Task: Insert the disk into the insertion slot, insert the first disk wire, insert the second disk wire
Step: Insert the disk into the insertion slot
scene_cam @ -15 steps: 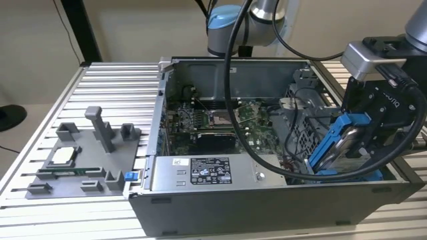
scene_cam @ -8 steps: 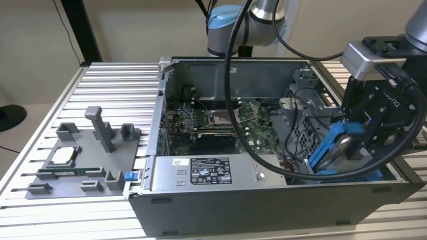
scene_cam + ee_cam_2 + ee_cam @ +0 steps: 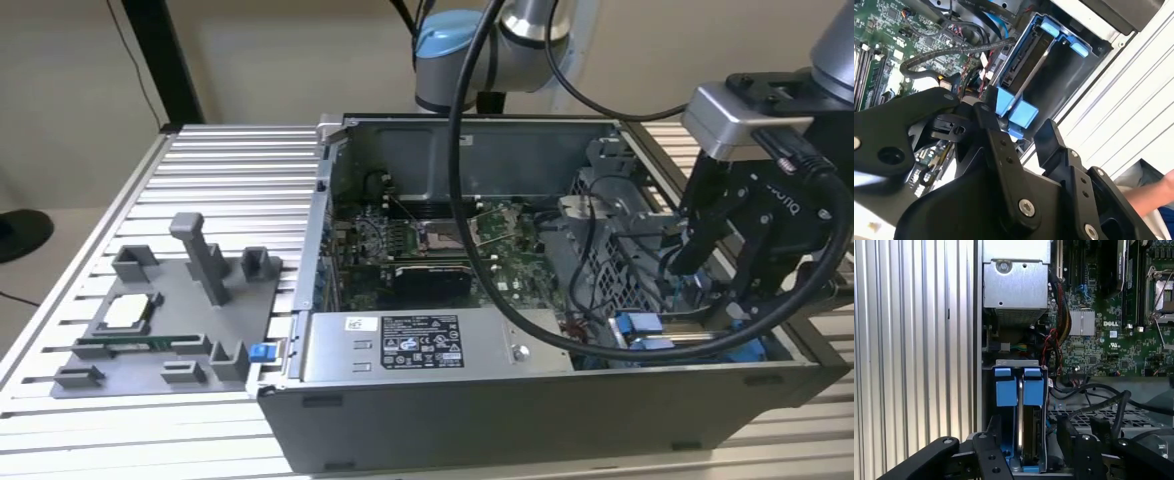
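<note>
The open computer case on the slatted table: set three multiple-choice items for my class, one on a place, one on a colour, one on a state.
1. Where is the parts tray?
A. On the table, at the exterior view's left of the computer case.
B. Inside the case.
C. Under the table.

2. What colour is the carrier frame around the disk?
A. Red.
B. Blue.
C. Yellow.

3. How does the gripper stand?
A. Shut, fingertips touching.
B. Shut on the tray.
C. Open.

Key:
1 A: the tray lies on the slats beside the case.
2 B: blue tabs show in both wrist views.
3 C: its fingers stand apart by the blue tabs in the second wrist view.
</note>
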`<state>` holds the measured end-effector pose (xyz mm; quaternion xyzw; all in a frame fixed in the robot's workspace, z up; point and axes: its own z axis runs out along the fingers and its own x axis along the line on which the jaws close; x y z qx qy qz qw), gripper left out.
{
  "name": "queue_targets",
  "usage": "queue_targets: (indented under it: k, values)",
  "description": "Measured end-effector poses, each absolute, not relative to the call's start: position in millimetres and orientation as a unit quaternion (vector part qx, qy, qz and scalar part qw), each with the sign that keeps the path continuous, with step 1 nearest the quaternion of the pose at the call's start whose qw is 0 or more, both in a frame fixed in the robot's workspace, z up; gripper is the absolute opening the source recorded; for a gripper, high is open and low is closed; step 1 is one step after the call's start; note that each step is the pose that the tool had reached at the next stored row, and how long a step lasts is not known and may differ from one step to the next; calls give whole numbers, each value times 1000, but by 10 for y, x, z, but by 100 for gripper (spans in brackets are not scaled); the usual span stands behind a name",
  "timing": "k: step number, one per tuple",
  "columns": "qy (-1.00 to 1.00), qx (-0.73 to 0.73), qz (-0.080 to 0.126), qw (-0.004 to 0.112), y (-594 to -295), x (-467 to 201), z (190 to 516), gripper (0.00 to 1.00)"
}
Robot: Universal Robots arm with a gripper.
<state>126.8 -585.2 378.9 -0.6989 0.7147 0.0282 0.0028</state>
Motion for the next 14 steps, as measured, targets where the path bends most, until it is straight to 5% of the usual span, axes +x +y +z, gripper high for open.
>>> queue_targets:
  k: [14]
  values:
    - [715,-699,26,0,-5733,1259,4176,100]
